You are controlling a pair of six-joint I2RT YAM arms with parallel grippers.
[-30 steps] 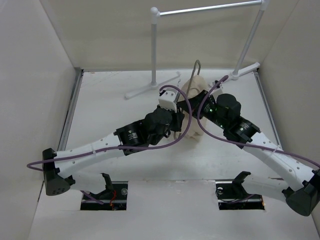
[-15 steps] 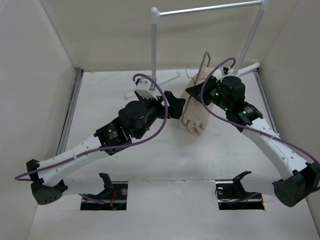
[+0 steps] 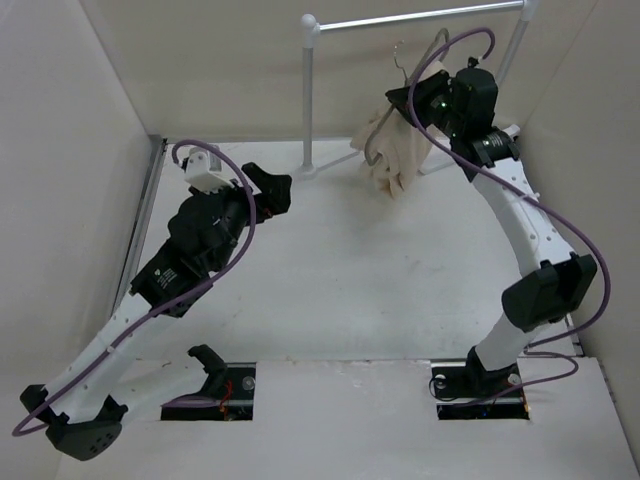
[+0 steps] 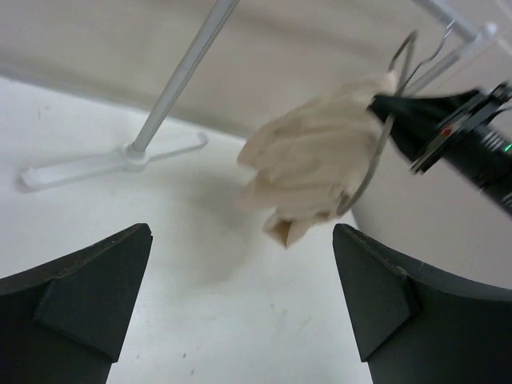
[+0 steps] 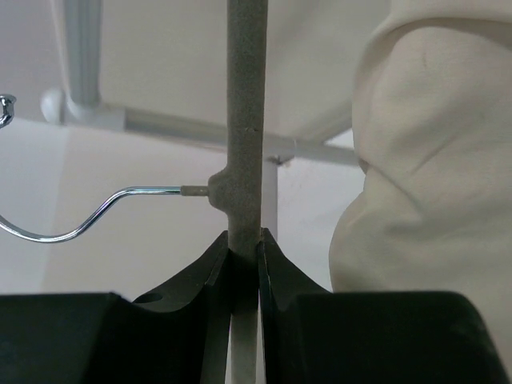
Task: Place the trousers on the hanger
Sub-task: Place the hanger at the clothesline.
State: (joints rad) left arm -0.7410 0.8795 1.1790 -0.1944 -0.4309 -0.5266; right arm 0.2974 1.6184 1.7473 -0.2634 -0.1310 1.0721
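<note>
The trousers (image 3: 392, 152) are a soft, wrinkled bundle of pale beige cotton. They are bunched in thick folds and draped over the hanger (image 5: 245, 120), raised well above the smooth white table (image 3: 330, 290) and just below the top rail of the white tubular rack (image 3: 410, 18). The hanger is thin and matte grey-brown with a faintly grainy surface. In the right wrist view a shiny curved metal hook (image 5: 72, 218) runs out from a small neck on its side. Whether that hook touches the rail cannot be told.

The right gripper (image 5: 244, 244) is nearly closed, its dark curved fingertips pinching the hanger's slim bar from both sides. The cloth hangs just beside the grip, not between the fingers.

The left gripper (image 4: 242, 240) is spread wide and holds nothing. Its two blunt black fingers sit high over the table near the rack's flat foot, well apart from the hanging bundle — both it and the right arm's dark tip show between them
</note>
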